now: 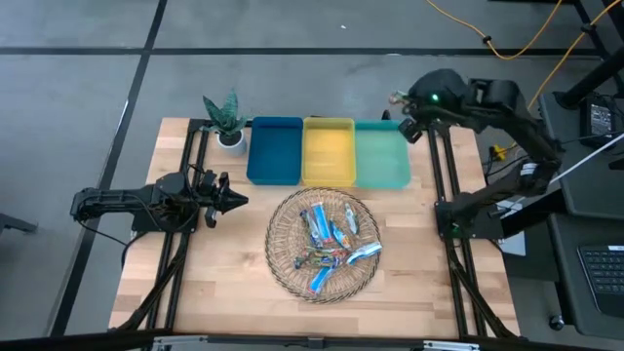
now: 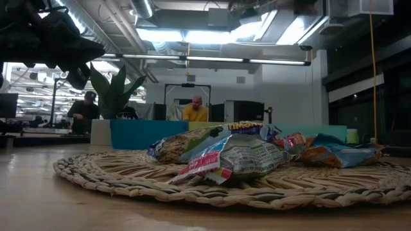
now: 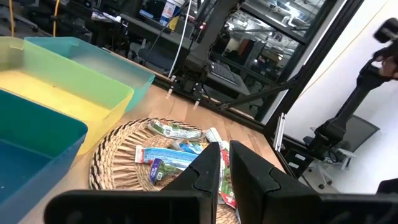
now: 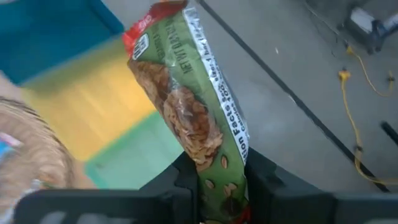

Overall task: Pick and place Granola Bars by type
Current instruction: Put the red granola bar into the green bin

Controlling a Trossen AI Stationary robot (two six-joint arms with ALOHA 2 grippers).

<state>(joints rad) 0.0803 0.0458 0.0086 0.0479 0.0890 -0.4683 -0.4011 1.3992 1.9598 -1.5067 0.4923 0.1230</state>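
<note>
Right gripper pinched green-red bar by its end; light, crinkly, slippery wrapper, sticking out beyond fingers. Left gripper closed, empty.

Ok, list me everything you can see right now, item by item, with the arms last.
Granola bars in basket: a pile, count unclear, blue, silvery and multicolour, middle of table.
Granola bar in right tool: one, green and red wrapper, held near the green tray's far corner.
Woven basket: one, tan, table centre.
Trays: three side by side at the table's far edge, blue, yellow, green.
Potted plant: one, green in white pot, beside the blue tray.
People: two, in the room behind.
Left tool: shut, empty, left of the basket.
Right tool: shut on the bar.
</note>
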